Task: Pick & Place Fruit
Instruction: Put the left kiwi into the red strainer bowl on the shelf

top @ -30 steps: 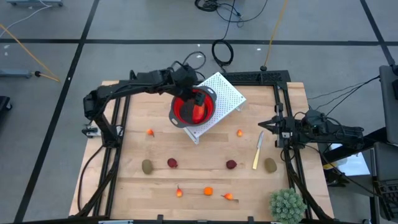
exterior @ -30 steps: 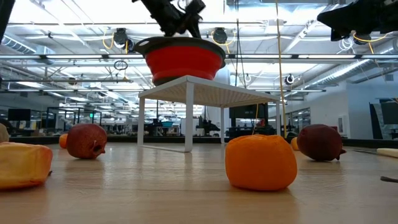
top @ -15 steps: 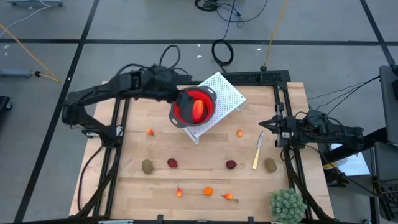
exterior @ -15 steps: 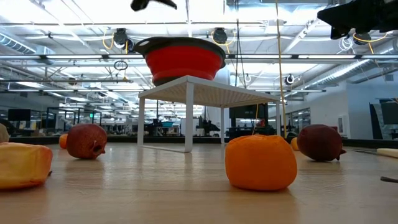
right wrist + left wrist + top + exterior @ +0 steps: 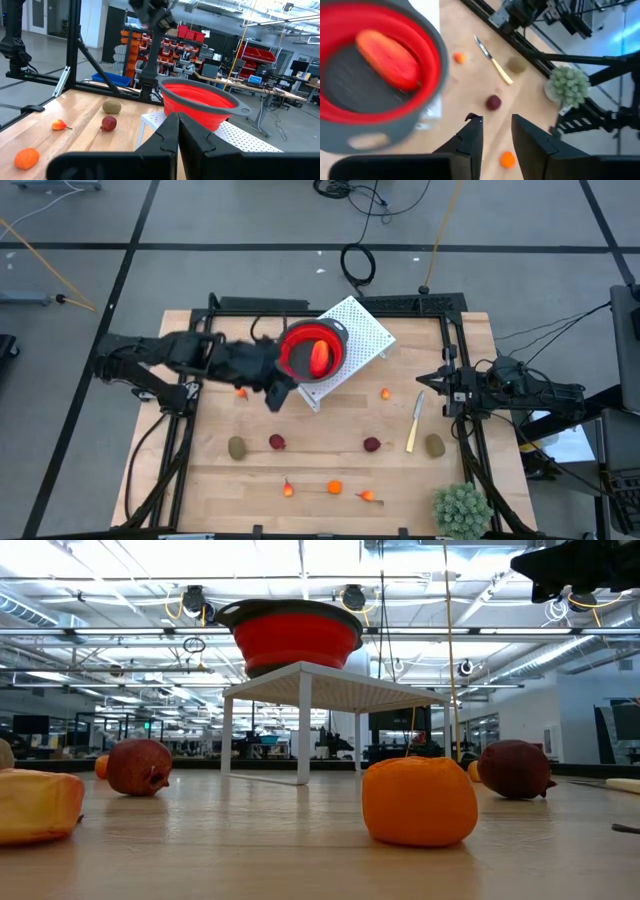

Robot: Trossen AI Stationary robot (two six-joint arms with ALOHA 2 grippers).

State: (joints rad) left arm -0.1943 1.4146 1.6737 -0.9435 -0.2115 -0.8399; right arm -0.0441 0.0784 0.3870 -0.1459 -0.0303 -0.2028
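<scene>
High view, left to right: the left gripper (image 5: 277,392) hangs over the table (image 5: 210,480) just beside the red bowl (image 5: 311,352), its fingers (image 5: 471,140) a narrow gap apart and holding nothing. A tiny orange fruit (image 5: 241,392) lies close by it. Nearer the front edge sit an olive-brown oval (image 5: 236,447) and a dark red ball (image 5: 277,442), and in the front row a small orange-red piece (image 5: 289,489), a round orange one (image 5: 335,487) and another small orange-red one (image 5: 368,496). The bowl rests on a white perforated stand (image 5: 362,330) and holds the longer red-orange fruit (image 5: 319,357), smooth and tapered, lying on the bowl's dark floor. Farther right come a second dark red ball (image 5: 372,444), a tiny orange piece (image 5: 386,393), and a second olive-brown oval (image 5: 434,445) by the table's right edge. The right gripper (image 5: 428,379) waits at that edge with its fingers (image 5: 170,131) pressed together, empty.
</scene>
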